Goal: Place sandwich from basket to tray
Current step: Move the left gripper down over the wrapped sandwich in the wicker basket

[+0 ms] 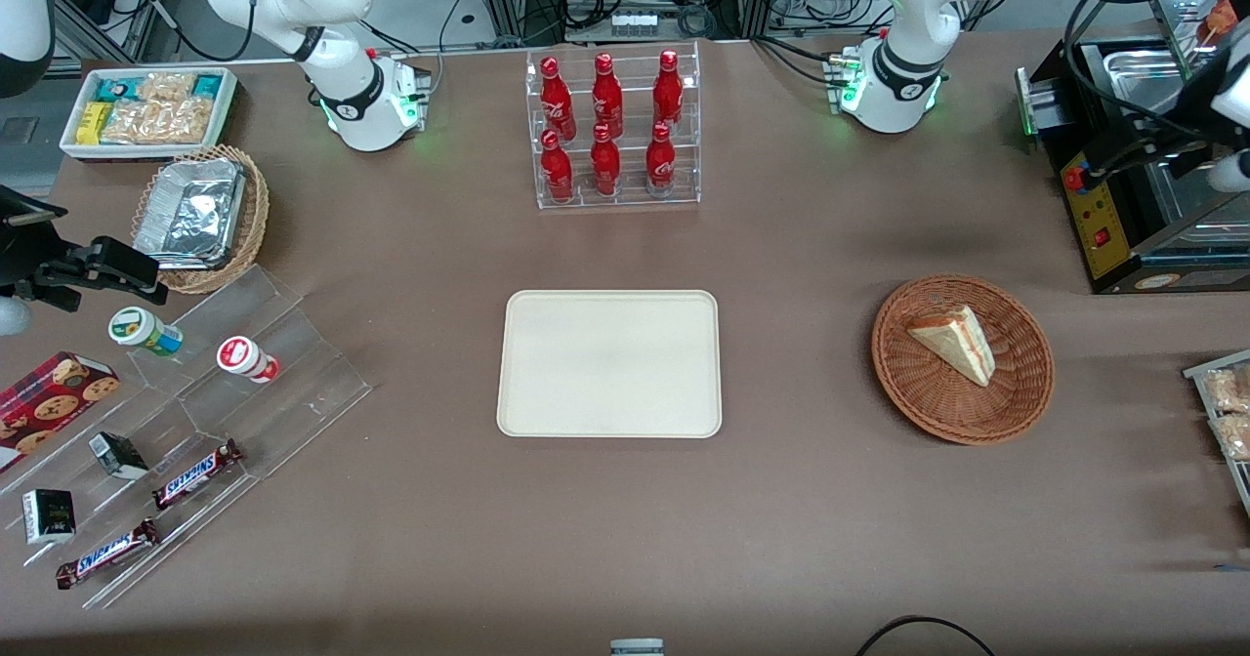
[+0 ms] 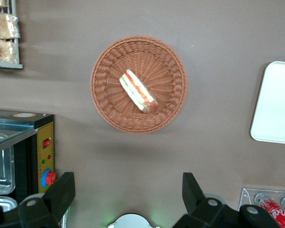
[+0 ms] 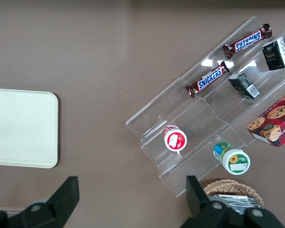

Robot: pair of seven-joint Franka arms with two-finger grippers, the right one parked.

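My gripper [image 2: 128, 199] hangs wide open, high above the reddish-brown woven wicker basket [image 2: 104, 102] holding the white-bread triangular sandwich [image 2: 138, 90]; nearby red bottles [image 1: 605, 129] read Coca-Cola.

The left arm's tool [image 2: 128, 202] hangs high, pointing straight down, its 2 fingers [image 2: 61, 192] spread wide apart (nothing between them).

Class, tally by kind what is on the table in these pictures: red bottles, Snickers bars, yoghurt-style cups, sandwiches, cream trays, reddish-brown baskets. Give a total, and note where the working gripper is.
Red bottles: 6
Snickers bars: 2
Cups: 2
Sandwich: 1
Tray: 1
Basket: 1
Total: 13
The gripper hangs open above the table beside the basket, holding nothing.
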